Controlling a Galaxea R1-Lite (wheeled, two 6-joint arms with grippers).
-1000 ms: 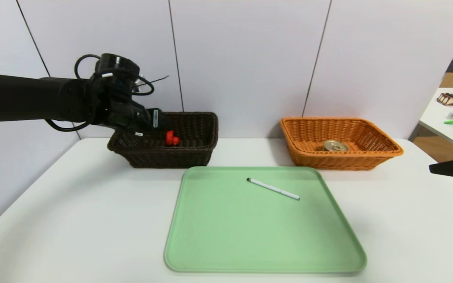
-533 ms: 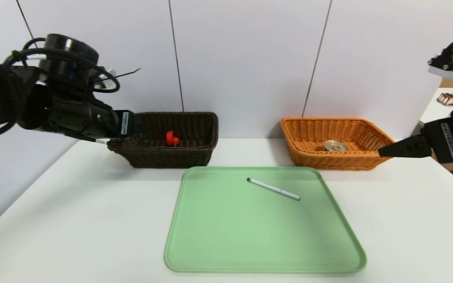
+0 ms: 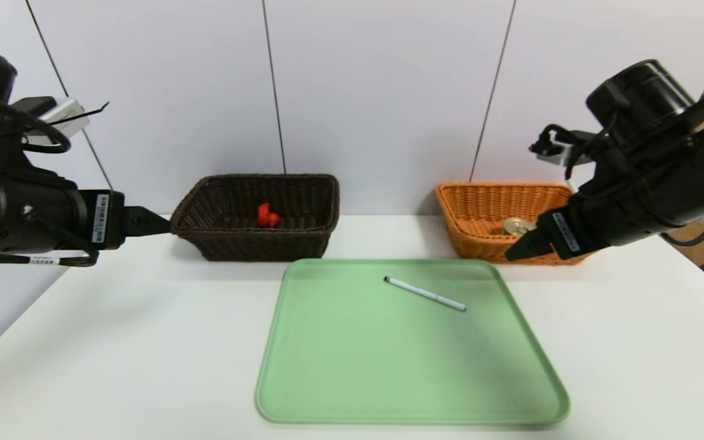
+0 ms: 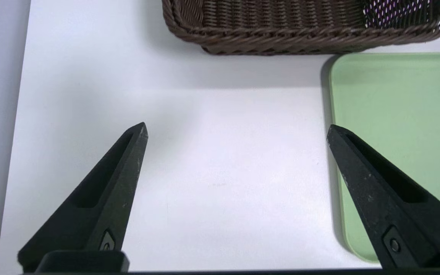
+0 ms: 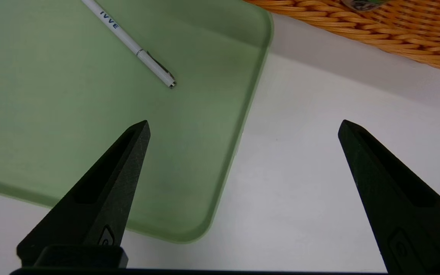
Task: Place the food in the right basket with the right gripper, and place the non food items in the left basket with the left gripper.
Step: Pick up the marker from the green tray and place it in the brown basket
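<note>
Duck (image 3: 267, 215) sorted in dark basket (image 3: 303, 244), tin (image 3: 520, 227) in orange basket (image 3: 480, 244); only pen (image 3: 425, 293) left on tray (image 3: 388, 379). Left gripper (image 4: 237, 128) and right gripper (image 5: 244, 123) both released, nothing grasped.

The white pen (image 5: 128, 39) bears blue letters reading "IVVE".

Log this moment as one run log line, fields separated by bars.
left gripper: open, empty, beside left basket | right gripper: open, empty, over tray edge | duck: left basket | can: right basket | pen: on tray
</note>
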